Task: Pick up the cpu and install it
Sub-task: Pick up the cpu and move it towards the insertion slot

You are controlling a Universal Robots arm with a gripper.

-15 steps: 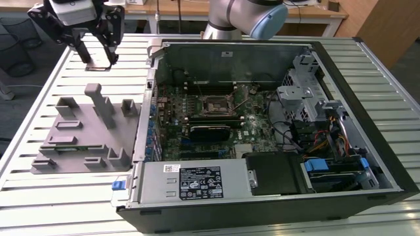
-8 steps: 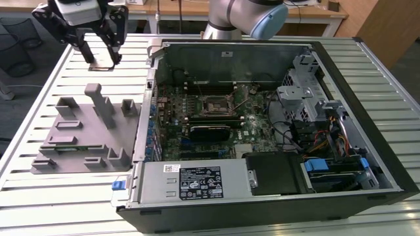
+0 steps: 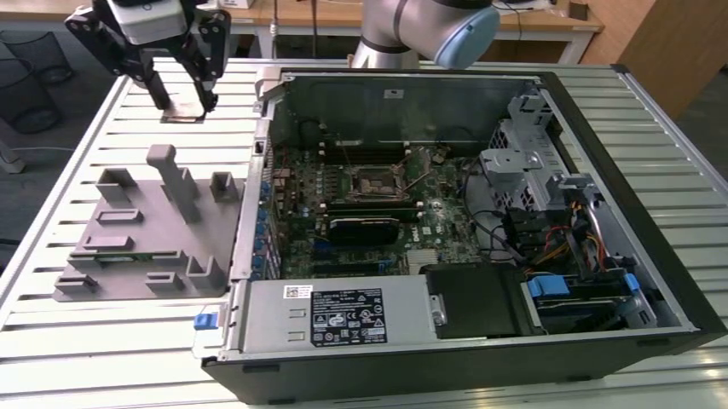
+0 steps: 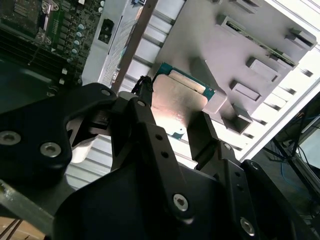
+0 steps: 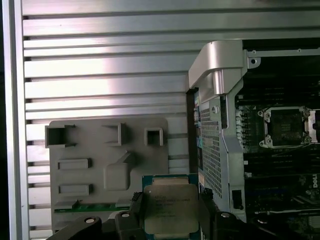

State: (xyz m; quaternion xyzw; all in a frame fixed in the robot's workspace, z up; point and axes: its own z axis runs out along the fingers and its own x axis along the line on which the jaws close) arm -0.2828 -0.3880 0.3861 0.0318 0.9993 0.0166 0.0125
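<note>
The cpu [image 5: 170,210] is held between the two fingers of the claw [image 5: 171,210], which is closed on opposite edges of the chip, with the silvery top facing the first wrist view. In the exterior view the cpu [image 3: 182,114] is seen hanging clear above the bench [image 3: 102,341], outside the computer case [image 3: 637,170] and near the grey fixture [image 3: 148,230], towards the exterior view's left. The socket [image 3: 379,181] lies well apart from it, in the middle of the motherboard [image 3: 341,247] inside the case.

The step in hand is judged to be the carry of the gripped chip. It would be done well if the chip were held level and square, with pressure on the edges alone and the grip light enough that the thin rim is not strained. The case wall [image 5: 215,75] stands between chip and socket, so height should be allowed for it. The chip's corner marks should be matched to the socket [image 5: 286,127] before any lowering, and nothing should be forced.

The underside of the chip is hidden in every view. Its lower edge is cut off in the first wrist view, and part of it is covered by the fingers [image 4: 145,115] in the second wrist view. The orientation marks cannot be made out. Whether the socket's frame stands fully open cannot be told.
</note>
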